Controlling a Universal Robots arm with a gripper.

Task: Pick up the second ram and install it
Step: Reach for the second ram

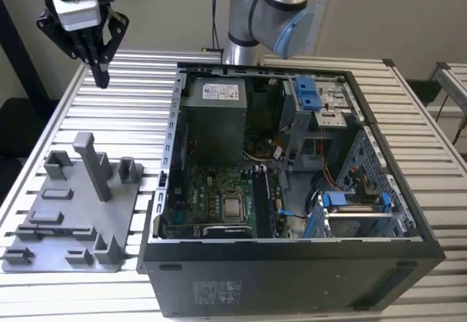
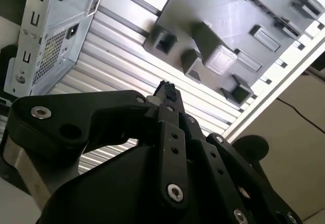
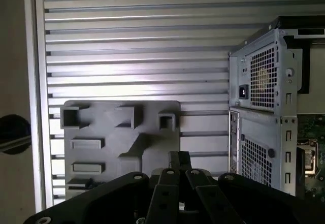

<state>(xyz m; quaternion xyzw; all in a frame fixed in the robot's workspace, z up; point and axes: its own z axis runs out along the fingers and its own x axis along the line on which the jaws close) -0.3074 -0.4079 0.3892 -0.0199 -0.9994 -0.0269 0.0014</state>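
My jaws are pinched shut tip to tip, hanging up above the slatted desk (image 1: 146, 74) at the exterior view's left, on the same side as the grey holder tray (image 1: 128, 212). The open PC case (image 1: 292, 278) sits just beside that tray. As for the second ram, I honestly can't tell it apart from the dark slots (image 1: 265, 201) on the green motherboard (image 1: 211, 183).

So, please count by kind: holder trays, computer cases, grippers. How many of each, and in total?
Grey plastic holder tray: 1
Open black desktop computer case: 1
Black robot gripper: 1
Total: 3
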